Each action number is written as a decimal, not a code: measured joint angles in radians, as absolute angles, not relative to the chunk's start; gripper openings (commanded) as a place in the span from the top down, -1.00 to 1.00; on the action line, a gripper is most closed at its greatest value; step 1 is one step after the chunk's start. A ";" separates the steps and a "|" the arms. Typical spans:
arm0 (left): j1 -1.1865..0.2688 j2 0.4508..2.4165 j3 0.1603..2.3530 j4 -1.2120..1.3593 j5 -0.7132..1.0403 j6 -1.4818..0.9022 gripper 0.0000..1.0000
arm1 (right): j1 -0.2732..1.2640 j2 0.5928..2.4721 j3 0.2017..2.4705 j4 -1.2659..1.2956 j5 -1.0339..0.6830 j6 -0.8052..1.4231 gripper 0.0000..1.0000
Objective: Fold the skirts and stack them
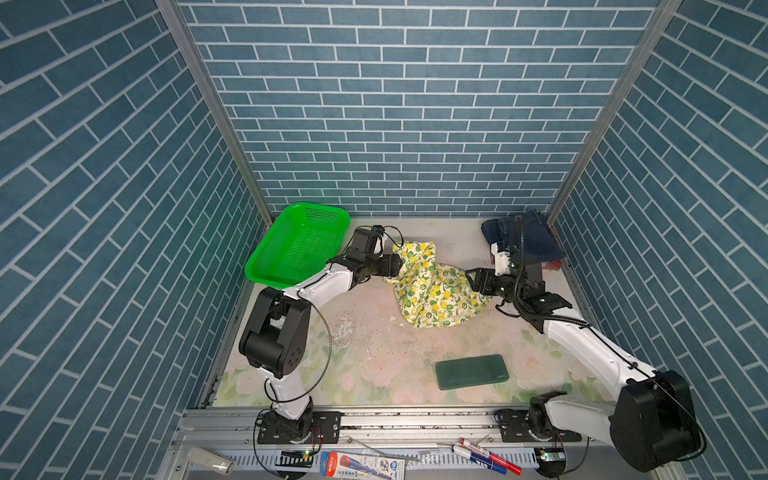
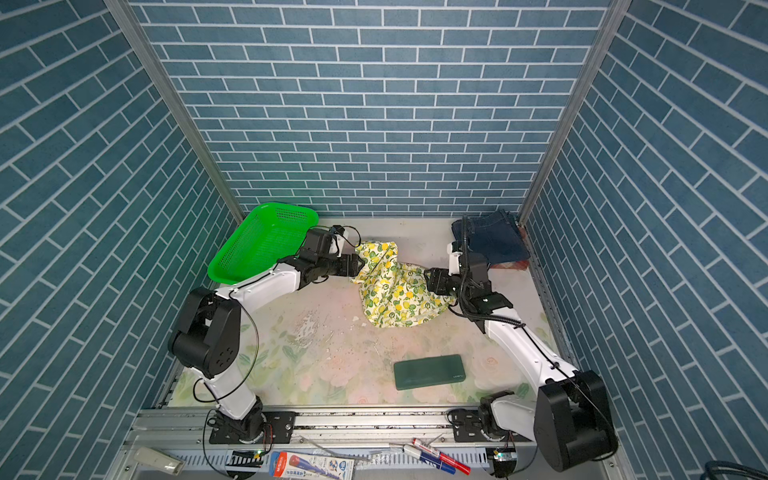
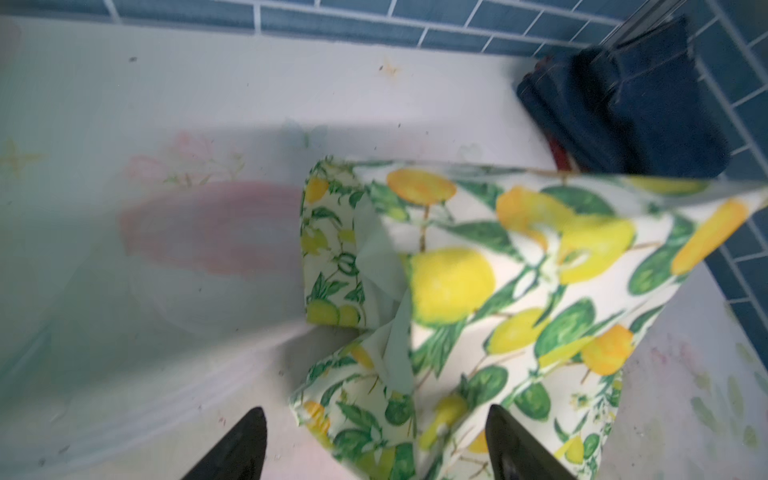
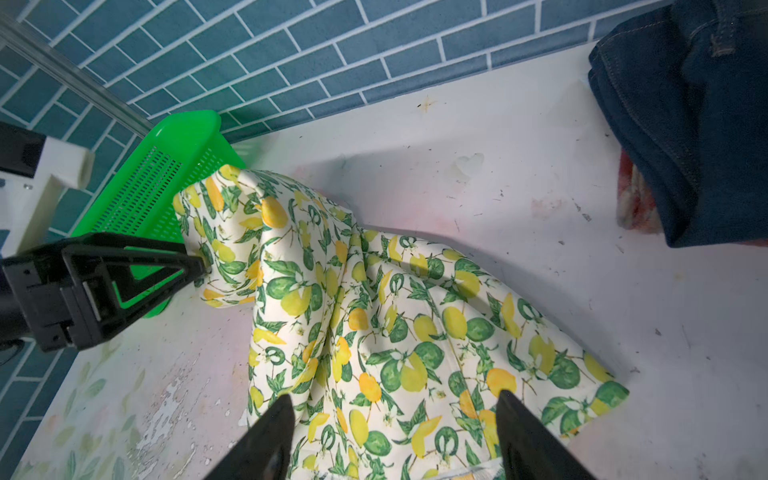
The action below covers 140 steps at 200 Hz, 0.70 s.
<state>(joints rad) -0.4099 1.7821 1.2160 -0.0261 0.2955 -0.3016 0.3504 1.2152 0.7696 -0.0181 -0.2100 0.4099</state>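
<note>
The cream lemon-print skirt (image 1: pixel 432 291) (image 2: pixel 395 291) lies crumpled mid-table, its left end raised. At that end my left gripper (image 1: pixel 394 264) (image 3: pixel 376 409) is open, with a fold of the lemon skirt (image 3: pixel 457 282) loose between its spread fingers. My right gripper (image 1: pixel 473 283) (image 4: pixel 395 395) is open too, fingertips spread over the lemon skirt's (image 4: pixel 374 316) right side. The dark blue denim skirt (image 1: pixel 530 237) (image 4: pixel 685 124) lies folded at the back right corner. It rests on the rust-red plaid skirt (image 1: pixel 550 264) (image 4: pixel 633 203), of which only an edge shows.
A green mesh basket (image 1: pixel 297 245) leans at the back left, beside the left arm. A flat dark green slab (image 1: pixel 471 372) lies on the near part of the flowered table (image 1: pixel 374 365). Blue brick walls close in three sides. Markers (image 1: pixel 490 457) lie past the front rail.
</note>
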 measured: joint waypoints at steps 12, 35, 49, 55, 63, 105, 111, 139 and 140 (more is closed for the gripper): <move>-0.405 1.806 1.229 0.035 0.330 -0.307 -0.47 | 0.357 1.225 0.762 -0.005 -0.219 0.410 -0.51; -0.402 1.883 1.303 0.116 0.398 -0.329 1.00 | 0.382 1.246 0.743 0.021 -0.229 0.410 -0.50; -0.402 1.927 1.349 0.164 0.429 -0.342 1.00 | 0.405 1.261 0.737 0.035 -0.229 0.402 -0.50; -0.402 1.934 1.361 0.175 0.437 -0.344 1.00 | 0.417 1.269 0.736 0.040 -0.227 0.397 -0.50; -0.403 1.937 1.375 0.181 0.444 -0.347 1.00 | 0.436 1.279 0.736 0.045 -0.222 0.390 -0.51; -0.414 1.856 1.442 0.130 0.422 -0.326 1.00 | 0.513 1.298 0.726 0.097 -0.191 0.361 -0.51; -0.419 1.835 1.451 0.115 0.412 -0.318 1.00 | 0.519 1.298 0.724 0.107 -0.186 0.360 -0.51; -0.456 1.727 1.519 0.053 0.373 -0.274 1.00 | 0.553 1.316 0.719 0.168 -0.147 0.359 -0.52; -0.458 1.722 1.523 0.050 0.369 -0.270 1.00 | 0.554 1.317 0.719 0.168 -0.146 0.359 -0.52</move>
